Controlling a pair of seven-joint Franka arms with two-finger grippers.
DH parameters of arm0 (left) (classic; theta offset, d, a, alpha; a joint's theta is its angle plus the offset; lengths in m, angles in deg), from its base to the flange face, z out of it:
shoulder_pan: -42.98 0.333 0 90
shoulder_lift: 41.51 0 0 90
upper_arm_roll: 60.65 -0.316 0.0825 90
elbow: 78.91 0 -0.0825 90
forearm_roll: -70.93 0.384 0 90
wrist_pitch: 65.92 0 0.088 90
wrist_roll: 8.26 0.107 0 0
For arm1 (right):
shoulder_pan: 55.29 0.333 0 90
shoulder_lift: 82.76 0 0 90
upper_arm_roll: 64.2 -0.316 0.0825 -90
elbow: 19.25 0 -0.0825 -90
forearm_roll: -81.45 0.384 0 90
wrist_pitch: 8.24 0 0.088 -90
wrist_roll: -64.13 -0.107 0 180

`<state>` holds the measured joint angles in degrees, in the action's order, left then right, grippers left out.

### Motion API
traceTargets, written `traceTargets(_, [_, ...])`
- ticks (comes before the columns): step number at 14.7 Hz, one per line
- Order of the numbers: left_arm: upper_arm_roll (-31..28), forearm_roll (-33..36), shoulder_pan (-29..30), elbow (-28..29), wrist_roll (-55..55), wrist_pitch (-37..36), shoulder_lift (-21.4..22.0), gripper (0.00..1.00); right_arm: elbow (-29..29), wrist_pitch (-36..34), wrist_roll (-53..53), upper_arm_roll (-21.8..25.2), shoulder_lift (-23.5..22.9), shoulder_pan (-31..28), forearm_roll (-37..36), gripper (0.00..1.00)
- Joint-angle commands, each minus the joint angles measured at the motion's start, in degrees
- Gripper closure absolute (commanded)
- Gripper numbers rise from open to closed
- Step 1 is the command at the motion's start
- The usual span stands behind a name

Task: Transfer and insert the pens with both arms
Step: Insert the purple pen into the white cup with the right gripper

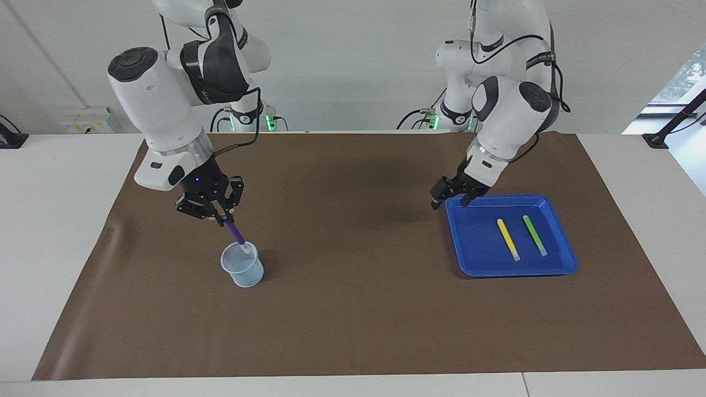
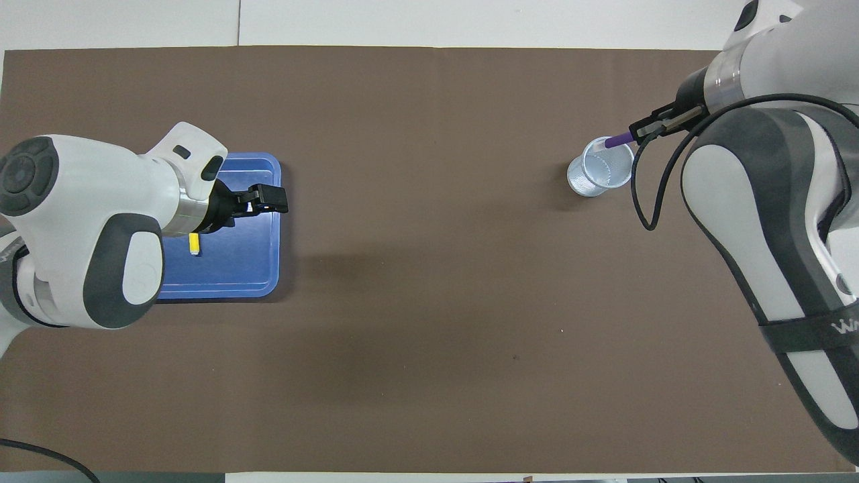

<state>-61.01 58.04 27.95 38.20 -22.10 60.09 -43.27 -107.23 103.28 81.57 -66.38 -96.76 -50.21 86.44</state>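
My right gripper (image 1: 220, 216) is shut on the dark purple pen (image 1: 235, 231), which slants down with its pale end inside the clear plastic cup (image 1: 242, 266). From overhead, the purple pen (image 2: 619, 140) pokes over the rim of the cup (image 2: 599, 176) from the right gripper (image 2: 645, 129). The yellow pen (image 1: 508, 239) and the light green pen (image 1: 534, 234) lie side by side in the blue tray (image 1: 474, 242). My left gripper (image 1: 452, 203) hangs open over the tray's edge nearest the cup. In the overhead view the left arm covers most of the tray (image 2: 258, 268); only the end of the yellow pen (image 2: 194, 243) shows.
A brown mat (image 1: 353, 298) covers the table between the cup and the tray. White tabletop borders the mat on all sides. Black cables hang from both arms' wrists.
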Motion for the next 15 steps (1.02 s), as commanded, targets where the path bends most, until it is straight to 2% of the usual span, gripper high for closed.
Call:
traceTargets(1, [0.6, 2.0, 3.6, 2.0, 4.9, 0.0, 1.3, 0.00, -5.1, 4.8, 2.6, -0.4, 0.6, -0.5, -1.0, 1.00])
traceTargets(5, [0.6, 9.2, 8.4, 1.5, 13.7, 1.5, -2.6, 0.00, -10.9, 8.8, 5.1, -0.4, 2.3, -1.8, -0.9, 1.00])
traceTargets(10, [0.6, 9.6, 11.9, 1.8, 18.2, 6.2, -7.5, 0.00, -14.2, 10.1, 4.8, -0.4, 3.4, -2.4, -0.6, 1.00])
traceTargets(12, [0.6, 10.8, 12.0, 1.9, 18.2, 8.9, -10.0, 0.00, -18.0, 13.4, 4.8, -0.5, 4.8, -2.4, -0.5, 1.00])
traceTargets(13, [0.6, 10.9, 12.0, 1.9, 18.2, 10.4, -11.3, 0.00, -19.8, 15.4, 4.8, -0.5, 5.2, -2.4, -0.5, 0.92])
traceTargets(14, [0.5, 10.9, 12.2, 1.9, 18.2, 12.3, -13.0, 0.00, -20.7, 16.8, 4.8, -0.5, 5.6, -2.3, -0.5, 0.73])
traceTargets(15, [0.5, 10.9, 12.6, 1.9, 18.2, 13.9, -14.2, 0.01, -20.7, 17.0, 4.8, -0.5, 5.6, -2.2, -0.5, 0.46])
